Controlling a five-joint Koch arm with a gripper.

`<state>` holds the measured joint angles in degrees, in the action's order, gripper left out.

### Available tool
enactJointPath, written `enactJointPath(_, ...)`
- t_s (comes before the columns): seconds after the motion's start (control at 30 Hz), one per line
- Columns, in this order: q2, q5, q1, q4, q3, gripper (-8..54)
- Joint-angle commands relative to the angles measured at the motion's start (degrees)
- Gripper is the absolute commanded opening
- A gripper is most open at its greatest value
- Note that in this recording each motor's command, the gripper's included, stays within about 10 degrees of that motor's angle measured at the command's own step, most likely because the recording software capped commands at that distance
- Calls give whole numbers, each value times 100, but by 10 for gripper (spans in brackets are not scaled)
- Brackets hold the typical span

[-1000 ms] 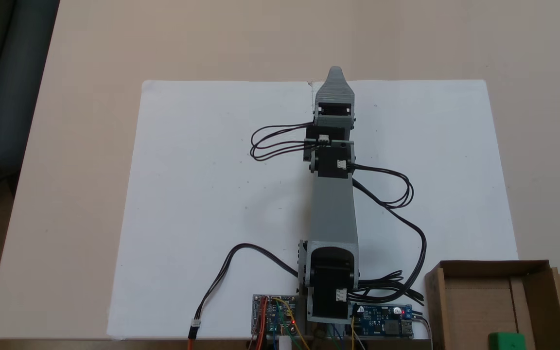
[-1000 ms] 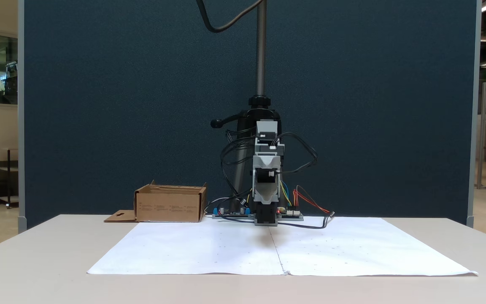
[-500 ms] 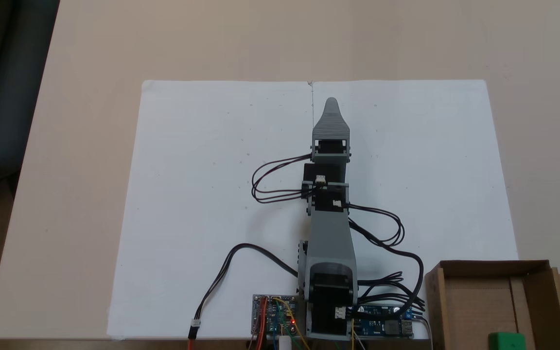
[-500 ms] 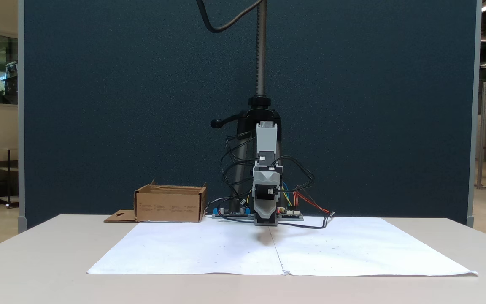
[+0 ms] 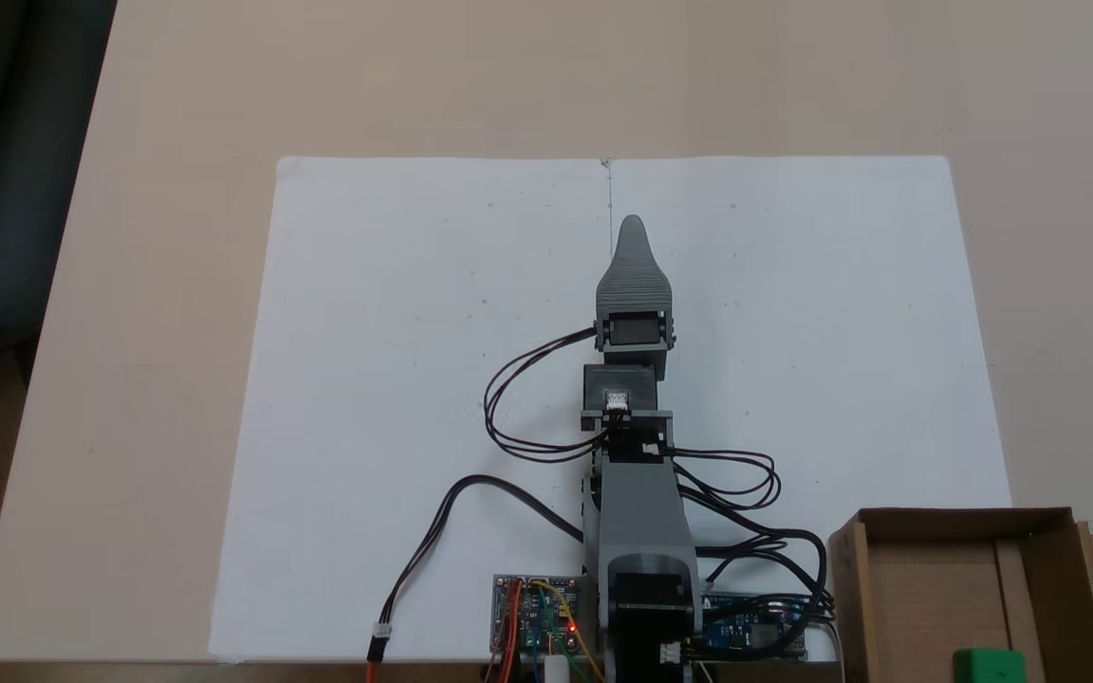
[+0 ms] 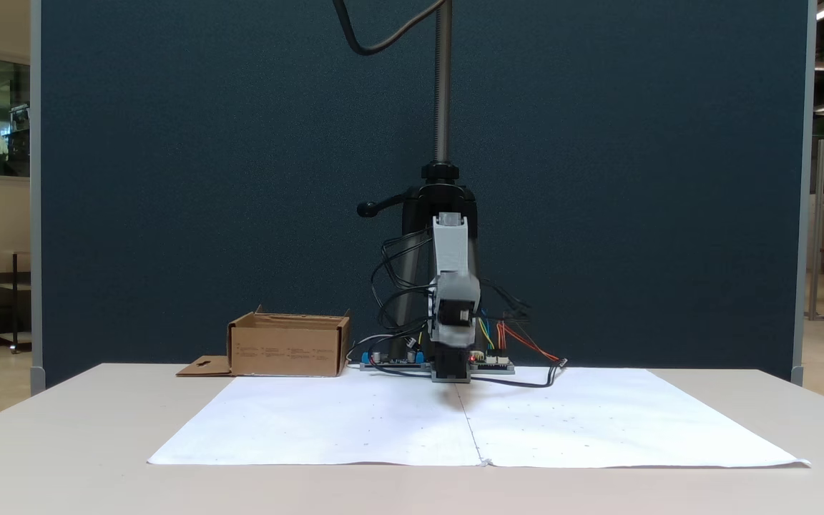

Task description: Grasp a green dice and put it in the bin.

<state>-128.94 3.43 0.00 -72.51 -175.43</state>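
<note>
Your arm ran straight up the middle of the top-down fixed view, from its base at the bottom edge to the gripper, whose pointed grey tip sat just above frame centre over the paper. From that camera 1 tapered shell was all you got — the jaws lay 1 behind the other, so I could not tell whether they were spread or pressed together. In the front fixed view the gripper hung low at frame centre, close above the paper, dark and slightly blurred, and its jaws could not be made out there either. Nothing showed between them.

The dice lay inside the bin, at the lower right corner of the top-down view, partly cut by the bottom edge. It rested on the box floor near the right wall, well apart from the gripper. In the front view the bin stood left of centre on the table, just off the paper's far left corner, with its hang-hole tab lying flat to its left; its walls hid the dice there.

Black cables looped off both sides of the arm, and 2 circuit boards flanked the base — a red light glowed on the left 1 in the top-down view. A dark blue panel filled the background of the front view.
</note>
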Motion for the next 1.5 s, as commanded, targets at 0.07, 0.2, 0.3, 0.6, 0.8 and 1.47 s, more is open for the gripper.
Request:
enactJointPath(0.07,-624,360,-88,-1299,-404,468)
enactJointPath(0.2,-686,360,-79,-1854,-404,468)
enactJointPath(0.3,-703,360,-88,-1916,-413,468)
enactJointPath(0.6,-686,360,-26,-1942,-413,468)
enactJointPath(0.8,-668,360,18,-1890,-404,456)
enactJointPath(1.47,-659,352,26,-1890,-404,455)
